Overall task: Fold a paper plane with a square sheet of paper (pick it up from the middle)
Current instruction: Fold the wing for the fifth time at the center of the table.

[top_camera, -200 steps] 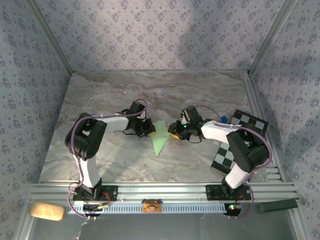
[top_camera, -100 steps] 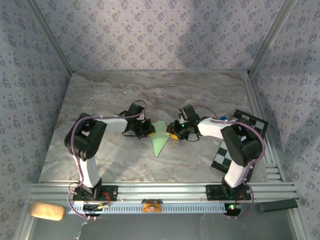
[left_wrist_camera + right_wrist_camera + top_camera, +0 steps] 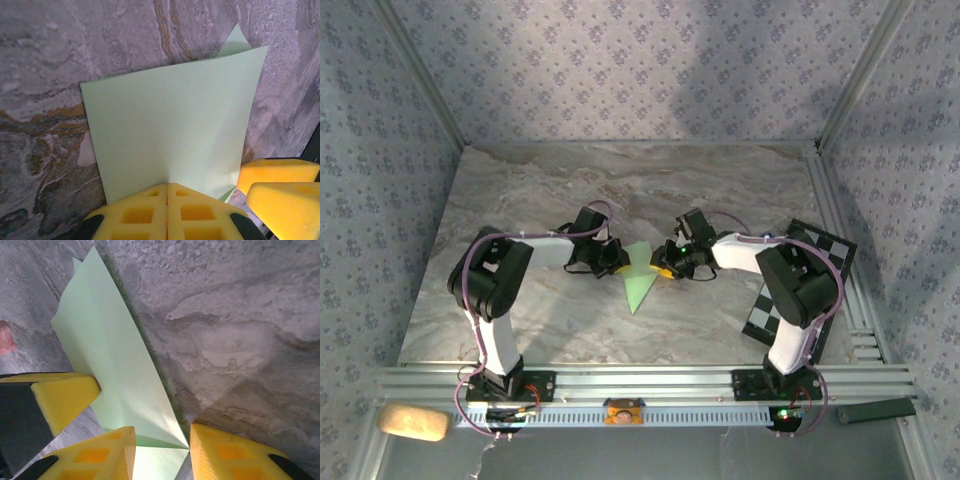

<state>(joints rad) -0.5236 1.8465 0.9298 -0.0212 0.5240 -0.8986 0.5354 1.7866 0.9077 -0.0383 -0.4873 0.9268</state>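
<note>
Left gripper (image 3: 167, 192) pinching shut on the edge of the paper plane (image 3: 175, 115); green sheet spreading out ahead of its pads over the marble table (image 3: 45, 75). Right gripper (image 3: 162, 440) sitting open, jaws straddling a folded corner, paper running forward-left of it.

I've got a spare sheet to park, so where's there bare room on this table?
Bare: the far table up to the back wall, and the near strip between the left arm and right arm, below the green paper. Crowded: the centre, where left pincer and right pincer meet at the paper; the checkered board takes the right edge.
</note>
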